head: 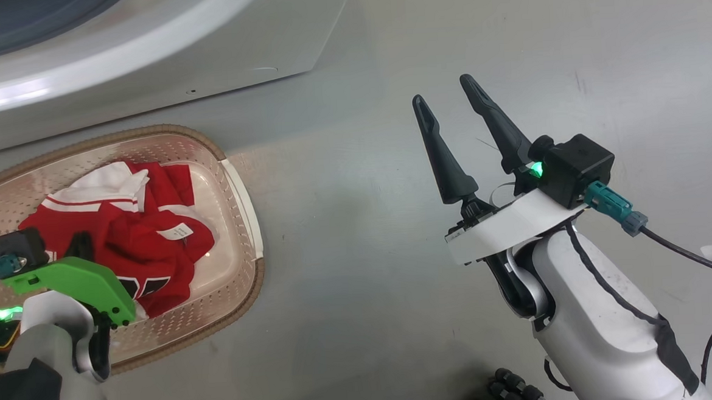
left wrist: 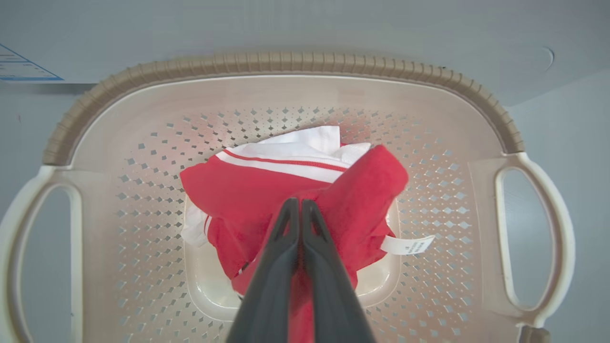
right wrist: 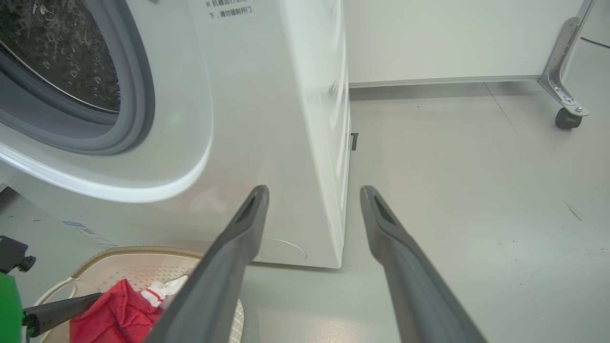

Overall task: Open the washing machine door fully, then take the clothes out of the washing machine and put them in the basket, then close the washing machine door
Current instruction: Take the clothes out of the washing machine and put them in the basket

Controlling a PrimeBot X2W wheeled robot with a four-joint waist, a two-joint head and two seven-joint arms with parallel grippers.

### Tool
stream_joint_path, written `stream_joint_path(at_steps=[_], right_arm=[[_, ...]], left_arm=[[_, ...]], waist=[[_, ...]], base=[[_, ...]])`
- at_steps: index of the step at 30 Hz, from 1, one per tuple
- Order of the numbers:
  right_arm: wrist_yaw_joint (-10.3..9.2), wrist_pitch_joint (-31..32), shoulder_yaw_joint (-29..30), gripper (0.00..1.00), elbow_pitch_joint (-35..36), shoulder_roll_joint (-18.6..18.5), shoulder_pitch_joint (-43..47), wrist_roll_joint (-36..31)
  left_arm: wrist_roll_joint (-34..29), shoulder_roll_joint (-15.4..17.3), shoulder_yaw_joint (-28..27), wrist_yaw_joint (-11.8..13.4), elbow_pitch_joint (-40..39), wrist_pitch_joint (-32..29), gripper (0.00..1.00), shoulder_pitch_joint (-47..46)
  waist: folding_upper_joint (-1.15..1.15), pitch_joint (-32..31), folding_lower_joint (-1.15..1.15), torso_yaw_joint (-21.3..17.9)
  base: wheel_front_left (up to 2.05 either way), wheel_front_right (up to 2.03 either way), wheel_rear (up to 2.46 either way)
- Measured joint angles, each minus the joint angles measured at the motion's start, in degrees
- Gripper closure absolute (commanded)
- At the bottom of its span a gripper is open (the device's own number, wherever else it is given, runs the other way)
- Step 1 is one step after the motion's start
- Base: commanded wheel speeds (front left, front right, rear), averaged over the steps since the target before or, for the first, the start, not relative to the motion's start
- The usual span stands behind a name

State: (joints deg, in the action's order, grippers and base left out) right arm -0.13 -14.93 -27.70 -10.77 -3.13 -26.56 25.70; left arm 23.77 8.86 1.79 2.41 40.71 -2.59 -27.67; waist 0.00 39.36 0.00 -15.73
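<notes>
The cream basket (head: 115, 137) with a brown rim sits on the floor in front of the white washing machine (head: 142, 65). Red clothes (head: 150, 235) with white trim and a small white tag lie inside it. My left gripper (left wrist: 300, 202) is over the basket, shut on a fold of the red clothes (left wrist: 248, 190), which bunch up around its fingers. To the right, above bare floor, my right gripper (head: 441, 90) is open and holds nothing. The right wrist view looks past the right gripper (right wrist: 314, 190) at the machine's grey gasket (right wrist: 95, 138) and steel drum (right wrist: 62, 47). The door is out of view.
Grey floor (head: 397, 283) stretches to the right of the basket and machine. A metal frame leg on a castor (right wrist: 567, 116) stands far right by the white wall. A black cable (head: 681, 250) trails from my right wrist. The machine's blue label (left wrist: 24, 69) faces the basket.
</notes>
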Motion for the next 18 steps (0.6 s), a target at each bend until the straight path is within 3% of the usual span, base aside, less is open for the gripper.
stream_joint_path(at_steps=[1, 2, 3, 18], right_arm=[[0.0, 0.0, 0.0, 0.0, -0.2, 0.0, 0.0, 0.0], [0.0, 0.0, 0.1, 0.0, -0.5, 0.0, 0.0, 0.0], [0.0, 0.0, 0.2, 0.0, -0.7, 0.0, 0.0, 0.0], [-0.03, 0.0, 5.4, 0.0, -5.4, 0.0, 3.0, -1.7]], left_arm=[[0.2, -0.2, 0.0, -0.2, 0.5, 0.4, 0.25, 0.0], [0.3, -0.3, 0.1, -0.3, 1.0, 0.8, 0.04, -0.1], [0.4, -0.5, 0.1, -0.6, 1.5, 1.2, 0.0, -0.1], [0.2, -3.4, 0.9, -3.2, 1.6, 15.4, 0.0, -0.6]], waist=[[0.0, -0.2, 0.0, 0.1], [0.0, -0.5, 0.0, 0.1], [0.0, -0.8, 0.0, 0.2], [0.0, -8.0, 0.0, 3.0]], base=[[0.0, 0.0, 0.0], [0.0, 0.0, 0.0], [0.0, 0.0, 0.0], [0.0, 0.0, 0.0]])
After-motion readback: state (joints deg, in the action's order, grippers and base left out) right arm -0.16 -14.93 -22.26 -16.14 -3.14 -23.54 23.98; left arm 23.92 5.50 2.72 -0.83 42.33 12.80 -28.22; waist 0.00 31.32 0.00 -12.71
